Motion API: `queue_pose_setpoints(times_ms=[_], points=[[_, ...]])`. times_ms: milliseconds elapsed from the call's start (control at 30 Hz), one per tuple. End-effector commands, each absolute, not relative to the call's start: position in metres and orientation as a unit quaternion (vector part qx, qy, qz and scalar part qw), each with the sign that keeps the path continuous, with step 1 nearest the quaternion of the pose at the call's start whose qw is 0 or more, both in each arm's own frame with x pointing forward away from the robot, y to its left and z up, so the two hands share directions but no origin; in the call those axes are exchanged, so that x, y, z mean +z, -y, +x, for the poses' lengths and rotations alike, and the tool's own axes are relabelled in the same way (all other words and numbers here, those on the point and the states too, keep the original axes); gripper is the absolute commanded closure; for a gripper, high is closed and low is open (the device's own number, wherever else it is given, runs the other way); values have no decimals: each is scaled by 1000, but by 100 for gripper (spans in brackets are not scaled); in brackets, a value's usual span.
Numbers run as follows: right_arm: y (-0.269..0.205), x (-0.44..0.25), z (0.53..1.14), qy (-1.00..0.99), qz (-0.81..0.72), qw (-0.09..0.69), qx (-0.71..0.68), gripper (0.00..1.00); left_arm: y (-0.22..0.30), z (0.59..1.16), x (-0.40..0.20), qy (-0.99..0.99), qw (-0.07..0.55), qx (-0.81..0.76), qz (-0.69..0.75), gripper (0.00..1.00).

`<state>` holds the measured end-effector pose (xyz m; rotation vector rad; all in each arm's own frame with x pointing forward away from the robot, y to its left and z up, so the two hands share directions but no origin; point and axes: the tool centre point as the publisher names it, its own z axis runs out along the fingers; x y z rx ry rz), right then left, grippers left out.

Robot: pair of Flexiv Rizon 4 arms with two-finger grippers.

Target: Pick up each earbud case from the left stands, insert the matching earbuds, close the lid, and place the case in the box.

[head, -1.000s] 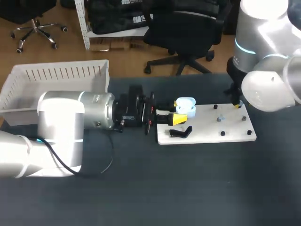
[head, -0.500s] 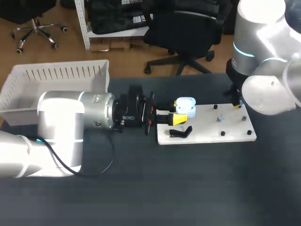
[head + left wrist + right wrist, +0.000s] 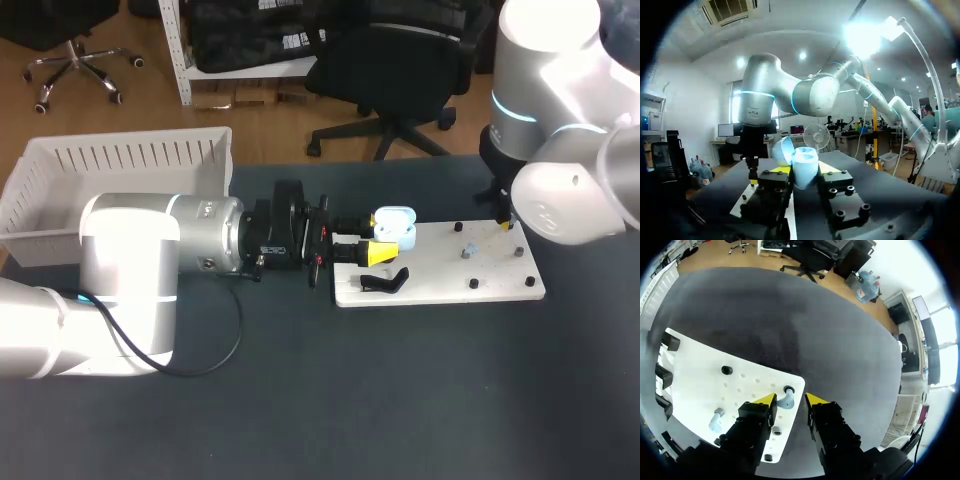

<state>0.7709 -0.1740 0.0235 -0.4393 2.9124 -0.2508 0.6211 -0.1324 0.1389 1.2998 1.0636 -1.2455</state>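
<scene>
Left gripper point(image 3: 804, 169) was clamped on the base of the pale-blue earbud case point(image 3: 805, 161), lid open, at the left end of the white board point(image 3: 440, 282). Right gripper point(image 3: 790, 399) was spread, tips straddling an earbud point(image 3: 784, 401) by its peg on the board, apparently not touching it. Case looked light, rigid and glossy, so probably slippery: grip the base's flat sides, not the hinged lid; earbud is tiny and smooth, so pinch the stem.
</scene>
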Motion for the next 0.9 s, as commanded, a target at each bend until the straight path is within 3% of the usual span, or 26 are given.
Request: queue_pose_setpoints(times_ms=[33,333,467,900], points=[[173,23,771,-981,-147,93,-88,67,133,621,138,-439,503,-515,537,100],[172,21,774,-981,-148,90,-91,75,133,621,138,-439,503,-515,537,100],[171,21,773,-981,-147,90,-93,100,133,621,138,-439,503,-515,537,100],[168,40,762,-980,-139,100,-105,100,133,621,138,-439,503,-515,537,100]])
